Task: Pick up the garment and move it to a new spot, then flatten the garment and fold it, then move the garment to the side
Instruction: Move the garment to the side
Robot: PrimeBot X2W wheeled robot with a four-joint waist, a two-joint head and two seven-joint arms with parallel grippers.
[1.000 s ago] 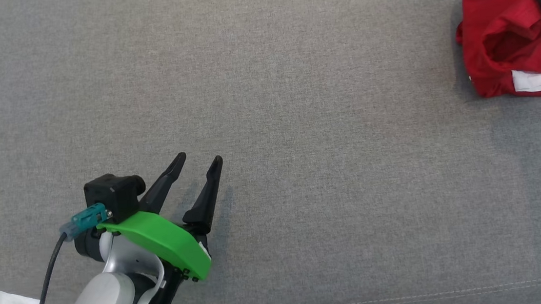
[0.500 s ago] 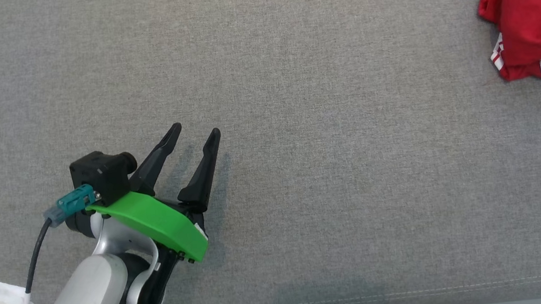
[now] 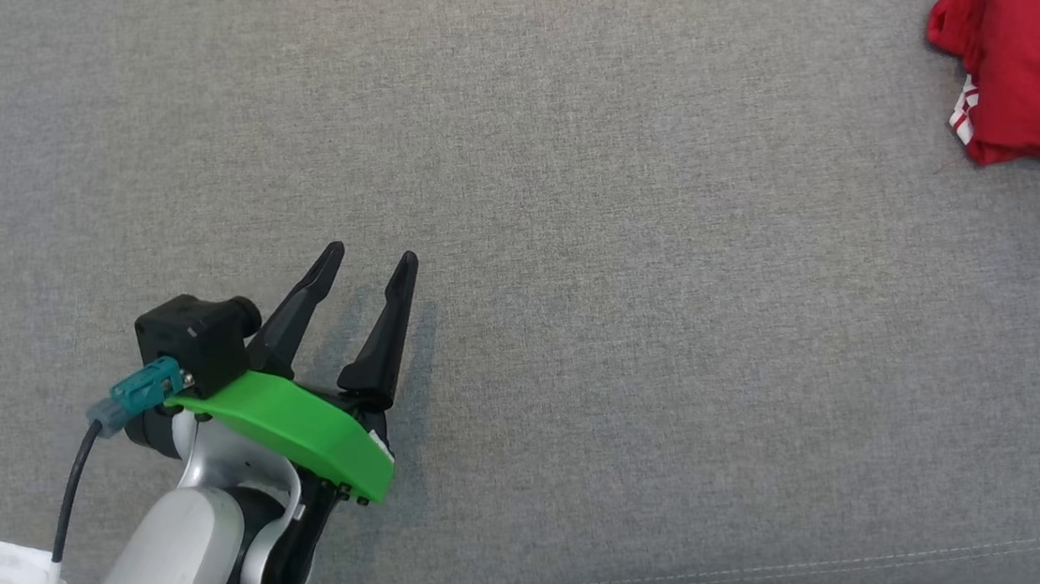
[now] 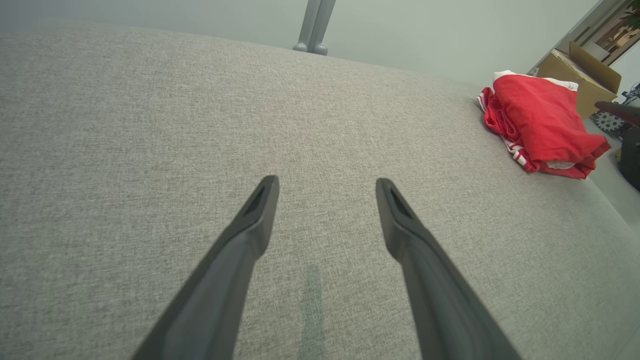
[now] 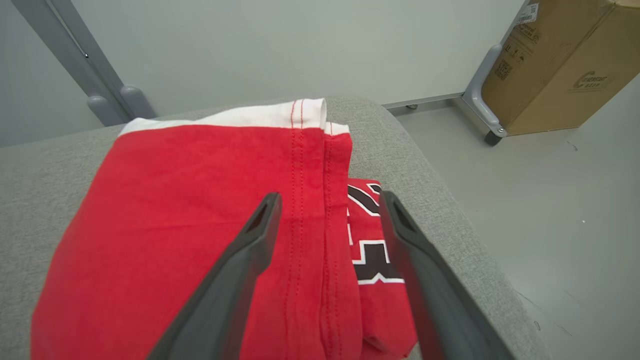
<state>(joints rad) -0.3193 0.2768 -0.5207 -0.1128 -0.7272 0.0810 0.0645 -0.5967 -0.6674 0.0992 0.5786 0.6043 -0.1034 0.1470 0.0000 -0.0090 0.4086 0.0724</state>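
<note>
Below R gripper [image 5: 330, 196], fingers spread: red garment [image 5: 175, 225], far from L gripper [image 3: 371, 254].

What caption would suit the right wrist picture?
Open right gripper poised over the folded red garment on a grey cushion.

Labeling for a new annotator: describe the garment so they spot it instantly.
Start at the wide grey fabric surface. At its right end lies the garment, loosely folded. It is bright red with white trim and a black-and-white print, unlike the plain grey around it.
</note>
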